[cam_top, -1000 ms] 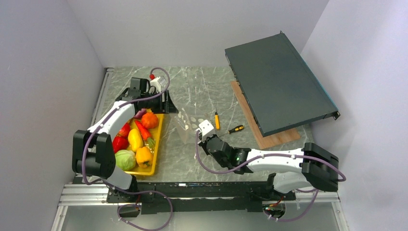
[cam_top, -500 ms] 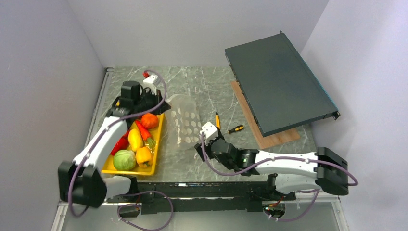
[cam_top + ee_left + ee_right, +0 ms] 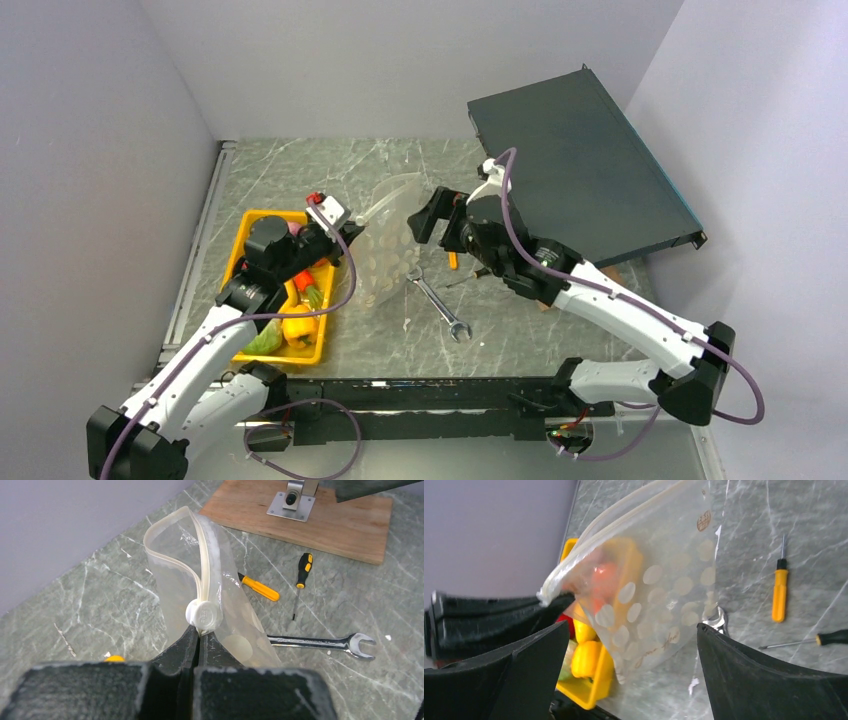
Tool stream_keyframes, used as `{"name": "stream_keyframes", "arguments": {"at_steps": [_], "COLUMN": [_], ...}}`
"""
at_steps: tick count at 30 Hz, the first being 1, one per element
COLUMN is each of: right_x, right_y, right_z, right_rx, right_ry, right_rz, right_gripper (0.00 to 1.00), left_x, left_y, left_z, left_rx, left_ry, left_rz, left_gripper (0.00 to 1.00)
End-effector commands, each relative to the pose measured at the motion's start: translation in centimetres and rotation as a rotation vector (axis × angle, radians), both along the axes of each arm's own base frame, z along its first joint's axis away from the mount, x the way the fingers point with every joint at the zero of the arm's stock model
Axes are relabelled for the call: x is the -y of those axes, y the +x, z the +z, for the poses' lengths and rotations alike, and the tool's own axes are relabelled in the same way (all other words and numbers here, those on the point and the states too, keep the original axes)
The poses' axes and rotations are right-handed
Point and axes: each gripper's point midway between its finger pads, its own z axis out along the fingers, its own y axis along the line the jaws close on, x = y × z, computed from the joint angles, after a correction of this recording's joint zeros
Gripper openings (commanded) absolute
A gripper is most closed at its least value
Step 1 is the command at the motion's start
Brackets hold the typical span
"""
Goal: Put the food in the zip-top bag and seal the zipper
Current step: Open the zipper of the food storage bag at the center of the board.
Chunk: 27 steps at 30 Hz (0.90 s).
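The zip-top bag (image 3: 392, 245) hangs upright over the table, clear with white dots. My left gripper (image 3: 347, 234) is shut on its mouth edge just below the white slider (image 3: 202, 615) of the zipper (image 3: 205, 562), which loops open above it. In the left wrist view the left gripper (image 3: 200, 639) pinches that edge of the bag (image 3: 235, 625). My right gripper (image 3: 432, 220) stands wide open at the bag's far right side, touching nothing. From the right wrist, the right gripper (image 3: 633, 626) frames the bag (image 3: 664, 575). The food (image 3: 298, 322) lies in the yellow tray (image 3: 256, 218); a yellow pepper (image 3: 586, 657) shows.
A steel wrench (image 3: 440, 305) lies right of the bag, with an orange screwdriver (image 3: 257, 587) and a black-handled screwdriver (image 3: 301, 572) beyond it. A dark flat chassis (image 3: 580, 180) leans on a wooden board (image 3: 300, 520) at the back right. Grey walls stand close on both sides.
My left gripper left the tray's far end, shut on the bag's mouth edge and lifted it. My right gripper opened, let the bag go and swung to its far side. The wrench came into view.
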Motion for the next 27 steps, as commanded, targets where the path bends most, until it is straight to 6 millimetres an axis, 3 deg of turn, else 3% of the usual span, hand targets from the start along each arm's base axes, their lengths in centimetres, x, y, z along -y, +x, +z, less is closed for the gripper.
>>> {"name": "stream_keyframes", "arguments": {"at_steps": [1, 9, 16, 27], "right_x": [0.2, -1.3, -1.1, -2.5], "right_y": [1.4, 5.5, 8.6, 10.8], "right_z": [-1.1, -1.2, -0.3, -3.0], "right_rx": [-0.214, -0.263, -0.205, -0.210], "right_ry": [0.122, 0.095, 0.006, -0.100], "right_rz": [-0.155, -0.237, -0.300, -0.303], "right_gripper": [1.00, 1.00, 0.94, 0.79], "left_x": [0.1, 0.9, 1.1, 1.7], "left_y": [0.3, -0.1, -0.1, -0.4], "left_z": [1.5, 0.2, -0.3, -0.8], "left_rx": [0.120, 0.118, 0.117, 0.113], "left_ry": [0.037, 0.098, 0.127, 0.148], "left_rz": [0.003, -0.040, -0.046, -0.070], "left_gripper": [0.00, 0.00, 0.00, 0.00]}}
